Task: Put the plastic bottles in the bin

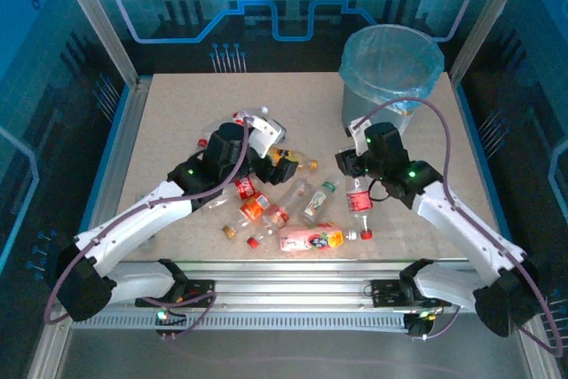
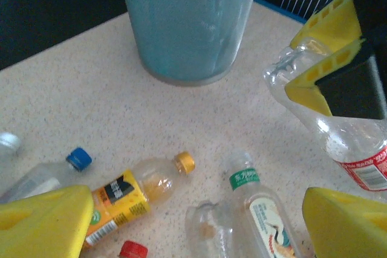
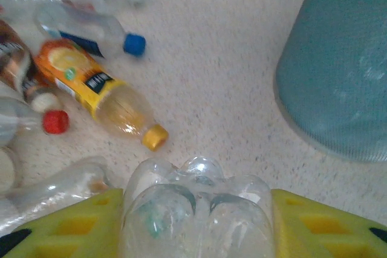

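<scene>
Table top (image 1: 293,104): matt, speckled beige, fine-grained.
Clear bottle (image 3: 199,209), lower centre: thin glossy plastic, dented.
Other bottles (image 2: 145,188): smooth glossy plastic.
Bin (image 1: 357,114), upper right: dull grey plastic.
Bag (image 1: 390,46): filmy translucent blue plastic, crinkled.
Gripper fingers (image 3: 66,234): matt yellow plastic.
Frame rails (image 1: 293,303): brushed metal.

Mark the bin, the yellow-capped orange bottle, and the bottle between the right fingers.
bin (image 2: 187,22): left wrist view, outer wall.
yellow-capped orange bottle (image 3: 75,70): right wrist view, label.
clear bottle (image 3: 196,209): right wrist view, its base.

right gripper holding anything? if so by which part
Yes: the right gripper has a clear plastic bottle with a red-and-white label, jaws closed across its bottom end.
</scene>
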Motion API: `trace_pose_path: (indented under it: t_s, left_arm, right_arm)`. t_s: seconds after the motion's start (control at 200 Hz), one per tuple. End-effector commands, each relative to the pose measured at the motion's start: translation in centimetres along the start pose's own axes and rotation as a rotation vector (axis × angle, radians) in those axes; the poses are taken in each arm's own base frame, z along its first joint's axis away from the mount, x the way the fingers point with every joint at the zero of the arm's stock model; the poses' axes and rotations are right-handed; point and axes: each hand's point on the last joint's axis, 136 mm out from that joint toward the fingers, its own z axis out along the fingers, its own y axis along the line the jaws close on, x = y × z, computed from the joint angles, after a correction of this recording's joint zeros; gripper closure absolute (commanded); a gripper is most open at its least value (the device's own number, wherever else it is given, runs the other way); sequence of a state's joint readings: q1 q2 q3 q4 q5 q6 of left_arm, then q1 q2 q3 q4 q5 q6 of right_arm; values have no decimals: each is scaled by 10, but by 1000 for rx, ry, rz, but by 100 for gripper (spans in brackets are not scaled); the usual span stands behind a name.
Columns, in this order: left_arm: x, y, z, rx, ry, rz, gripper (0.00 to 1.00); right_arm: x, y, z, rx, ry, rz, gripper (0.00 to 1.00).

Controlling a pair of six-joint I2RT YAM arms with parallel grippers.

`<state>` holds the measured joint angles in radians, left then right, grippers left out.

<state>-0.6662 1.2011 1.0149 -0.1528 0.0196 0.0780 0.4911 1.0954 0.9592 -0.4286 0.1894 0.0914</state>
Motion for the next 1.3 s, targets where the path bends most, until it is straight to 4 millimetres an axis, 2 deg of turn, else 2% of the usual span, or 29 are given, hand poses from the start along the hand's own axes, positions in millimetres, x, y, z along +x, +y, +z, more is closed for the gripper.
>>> trace_pose_path:
  t_s: [0.0,0.07,0.215,0.3,0.44,0.575,0.725,0.775,0.985,1.156,1.296]
  left_arm:
    - [-39,-7,-19,8,-96,6,10]
    - [-56,-8,-25,9,-134,10,10]
    - [-93,-8,-37,0,-234,12,10]
    - [-114,-8,-44,-4,-291,13,10]
    - [-139,-6,-53,-19,-366,5,10]
    - [-149,-4,-57,-30,-394,-15,9]
    - [-150,-4,-59,-27,-397,-37,9]
    - [-149,-4,-59,-26,-394,-44,9]
    - [-143,-3,-58,-29,-376,-65,9]
    - [-142,-1,-59,-40,-368,-56,8]
    - [-142,0,-58,-48,-372,-48,8]
  right_arm:
    - [-54,2,-35,3,-163,-35,51]
    - [-86,3,-53,-2,-249,-49,52]
    - [-164,-2,-91,42,-466,-91,53]
    - [-209,-8,-104,91,-574,-116,54]
    - [-272,-19,-120,192,-737,-144,56]
    - [-314,-34,-122,348,-845,-192,56]
    - [-343,-43,-118,488,-913,-258,57]
    - [-354,-45,-122,524,-951,-264,57]
    - [-383,-61,-102,669,-944,-306,57]
    - [-394,-89,-84,693,-914,-254,57]
    - [-387,-110,-48,701,-809,-222,55]
